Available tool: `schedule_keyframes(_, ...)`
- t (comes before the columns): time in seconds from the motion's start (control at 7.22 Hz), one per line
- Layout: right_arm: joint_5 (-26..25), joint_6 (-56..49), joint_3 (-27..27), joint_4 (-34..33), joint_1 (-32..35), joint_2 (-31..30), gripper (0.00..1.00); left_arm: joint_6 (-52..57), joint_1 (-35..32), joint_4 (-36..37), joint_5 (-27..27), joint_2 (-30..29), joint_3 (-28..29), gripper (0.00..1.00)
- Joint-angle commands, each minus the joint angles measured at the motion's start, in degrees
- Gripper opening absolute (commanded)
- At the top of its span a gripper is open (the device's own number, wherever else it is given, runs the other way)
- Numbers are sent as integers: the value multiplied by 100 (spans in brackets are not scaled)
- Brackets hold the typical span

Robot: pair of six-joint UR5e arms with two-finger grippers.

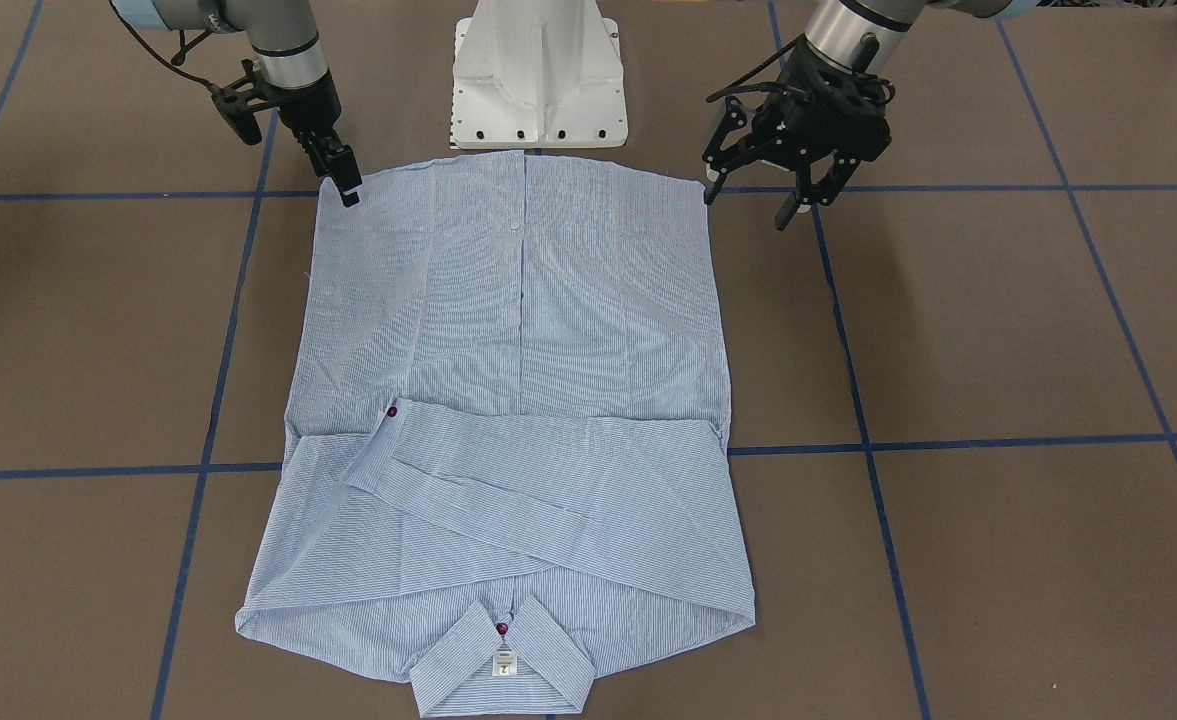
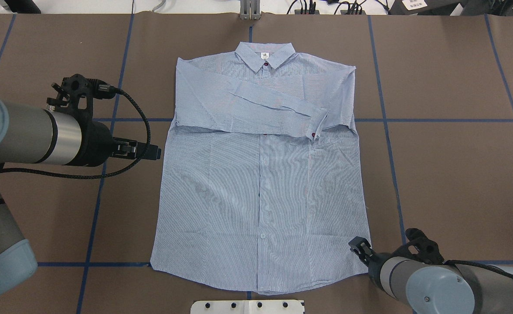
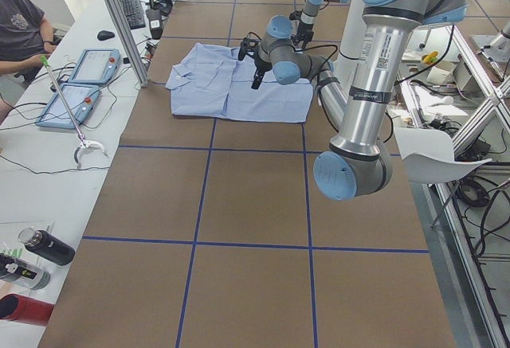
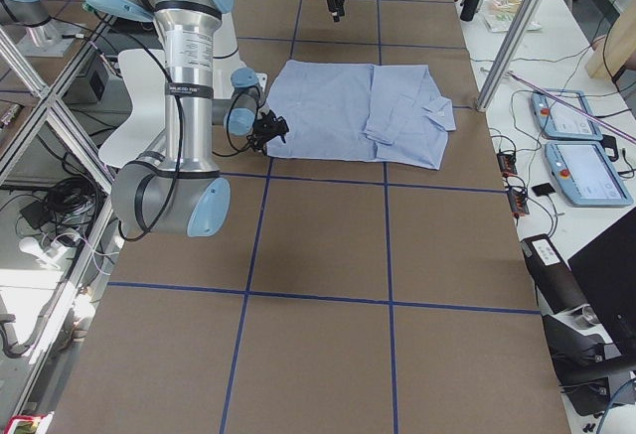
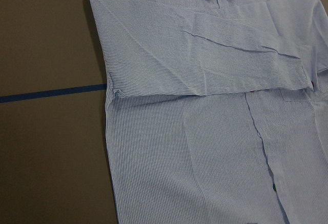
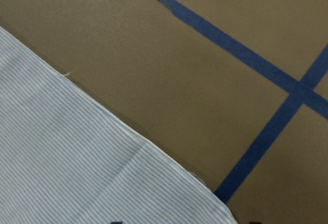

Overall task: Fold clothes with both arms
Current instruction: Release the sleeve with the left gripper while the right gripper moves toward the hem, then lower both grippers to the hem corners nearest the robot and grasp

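Just beside the left pincer point(image 1: 748, 205), toward the robot's middle, you have the side edge of the shirt point(image 1: 518, 330). The pincer's fingers are spread wide with nothing between them, and they hang above the table point(image 1: 998, 330) clear of the cloth. The left arm point(image 2: 34, 135) points mostly down, its wrist turned toward the shirt.

Under the right pincer point(image 1: 345, 180) lies the hem corner on that side, flat on the table. The right arm point(image 2: 417, 279) comes in low from beside the white pedestal point(image 1: 538, 70), its wrist angled down at that corner. Its wrist camera catches only two dark tips at the bottom edge, set well apart, so you can take this pincer as probably open, with no cloth gripped.

Between the two pincers and beyond them, the shirt lies spread front up and buttoned. Both sleeves point(image 1: 548, 480) are folded across the chest, and the collar point(image 1: 503, 665) is at the end far from both pincers.
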Motion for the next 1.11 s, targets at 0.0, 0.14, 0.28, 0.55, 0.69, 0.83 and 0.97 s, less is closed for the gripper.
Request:
schedule_keyframes(0.0, 17, -3, -15, -12, -20, -35, 82, -1, 8, -5, -7, 0, 16, 88)
schedule_keyframes(0.14, 25, 6, -7, -12, -28, -35, 76, -1, 8, -5, -7, -8, 43, 88)
schedule_keyframes(0.28, 25, 6, -15, -30, -37, -35, 58, -10, 8, -5, -15, -17, 43, 88)
schedule_keyframes(0.55, 25, 6, 37, -284, -72, -27, 0, -19, 8, -5, -16, -43, 52, 88)
schedule_keyframes(0.69, 25, 6, 55, -293, -116, -27, 0, -184, 26, -14, -16, -52, 52, 89)
schedule_keyframes(0.83, 25, -2, 99, -293, -160, -27, 0, -256, 43, -14, -16, -61, 52, 89)
schedule_keyframes(0.97, 17, -3, 143, -293, -169, -35, 0, -256, 35, -14, -24, -61, 60, 89)
